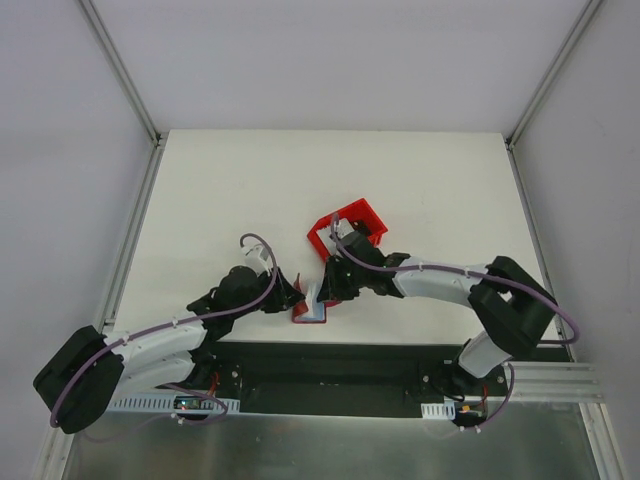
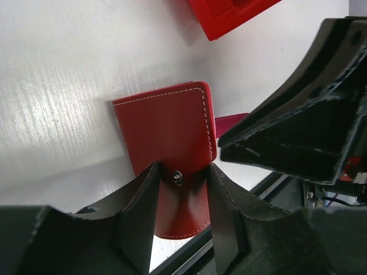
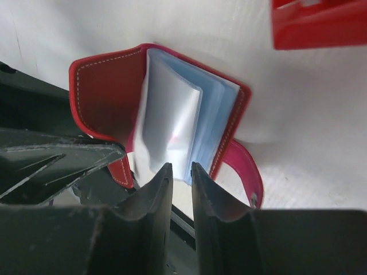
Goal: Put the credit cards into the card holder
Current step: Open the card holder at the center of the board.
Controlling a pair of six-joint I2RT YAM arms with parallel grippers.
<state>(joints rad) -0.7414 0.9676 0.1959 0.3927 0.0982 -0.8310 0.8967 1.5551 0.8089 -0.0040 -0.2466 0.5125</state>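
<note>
We see the left gripper [image 2: 182, 172] with its jaws moderately apart. They straddle the near end of the card holder [image 2: 163, 123], whose red cover fills the gap, a metal snap [image 2: 179, 177] between the tips. We cannot tell whether the fingers [image 2: 140, 206] press on it or only flank it.

The right gripper [image 3: 182, 169] stands narrow. A pale leaf [image 3: 172, 129] from inside the holder runs down into the slit between its tips. We cannot tell whether it is pinched, or whether it is a card or a clear pocket.

From above, the card holder [image 1: 312, 308] lies at the near edge of the table [image 1: 230, 200], between the two grippers, the left gripper [image 1: 293, 292] on its left and the right gripper [image 1: 325, 290] on its right. The red bin [image 1: 352, 213] sits just beyond it, tilted; we cannot make out its contents.

The right wrist view shows the card holder [image 3: 106, 94] open, with pale blue pockets [image 3: 221, 114] fanned and a magenta tab [image 3: 243, 166] hanging on one side. The left wrist view shows only the stitched outer cover and a corner of the bin [image 2: 229, 14] beyond it.
</note>
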